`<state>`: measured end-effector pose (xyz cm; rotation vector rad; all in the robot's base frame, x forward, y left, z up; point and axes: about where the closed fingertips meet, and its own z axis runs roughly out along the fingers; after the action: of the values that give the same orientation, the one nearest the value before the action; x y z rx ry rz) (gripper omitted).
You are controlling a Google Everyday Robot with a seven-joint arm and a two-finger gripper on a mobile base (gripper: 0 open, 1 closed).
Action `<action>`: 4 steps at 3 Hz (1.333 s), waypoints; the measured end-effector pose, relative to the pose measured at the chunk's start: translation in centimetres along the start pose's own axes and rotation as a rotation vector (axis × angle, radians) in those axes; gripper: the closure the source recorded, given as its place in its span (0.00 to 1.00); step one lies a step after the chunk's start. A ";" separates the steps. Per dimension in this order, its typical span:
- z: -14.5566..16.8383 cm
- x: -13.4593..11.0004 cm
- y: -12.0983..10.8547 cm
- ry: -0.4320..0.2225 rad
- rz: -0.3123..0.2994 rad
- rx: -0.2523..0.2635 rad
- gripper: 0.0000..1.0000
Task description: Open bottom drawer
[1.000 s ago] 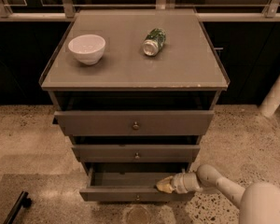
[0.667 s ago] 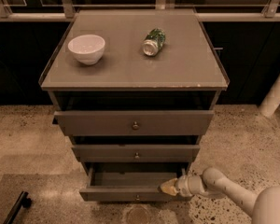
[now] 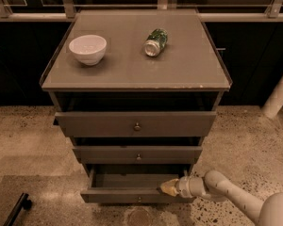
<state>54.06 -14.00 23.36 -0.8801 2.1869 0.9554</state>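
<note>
The bottom drawer (image 3: 127,195) is the lowest of three grey-brown drawers in the cabinet. It stands pulled out, its inside showing, with a small round knob (image 3: 139,199) on its slim front. My gripper (image 3: 166,188) reaches in from the lower right on a white arm (image 3: 226,192). Its yellowish tip rests at the top edge of the drawer front, right of the knob. The middle drawer (image 3: 137,154) and top drawer (image 3: 136,124) sit slightly pulled out above.
A white bowl (image 3: 87,49) and a green can (image 3: 156,42) lying on its side rest on the cabinet top (image 3: 188,69). A black object (image 3: 16,210) lies on the speckled floor at lower left. A white post (image 3: 279,98) stands at right.
The gripper has stayed at the right part of the bottom drawer's front edge with only a slight shift. The drawer stands open as before.
</note>
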 end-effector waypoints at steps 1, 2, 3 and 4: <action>0.0 -2.6 -1.0 -0.090 -0.027 0.044 1.00; 1.0 -4.1 -2.7 -0.152 0.001 0.071 1.00; 0.9 -4.2 -2.9 -0.154 0.001 0.075 1.00; 2.2 -4.1 -2.9 -0.136 0.004 0.053 1.00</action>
<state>59.27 -12.37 23.93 -0.7633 2.0893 0.9269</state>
